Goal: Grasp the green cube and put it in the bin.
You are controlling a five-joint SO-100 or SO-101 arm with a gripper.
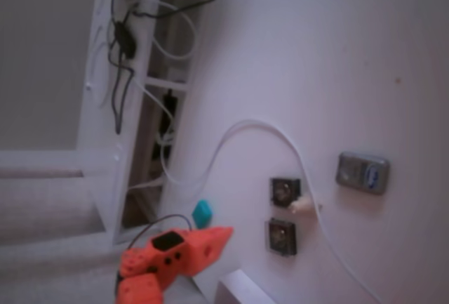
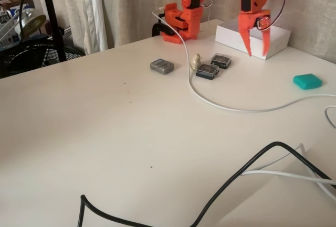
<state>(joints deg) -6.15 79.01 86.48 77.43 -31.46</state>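
The claw (image 2: 256,50) is hanging in the air, fingers pointing down and slightly parted, holding nothing, just over the front edge of the white bin (image 2: 278,37) at the bench's far edge. The green cube (image 2: 307,81) is lying alone on the bench (image 2: 131,132) near its right edge in a fixed view, well apart from the claw. A white cable (image 2: 220,106) is curving past two small dark boxes with clear lids and a grey device (image 2: 161,66).
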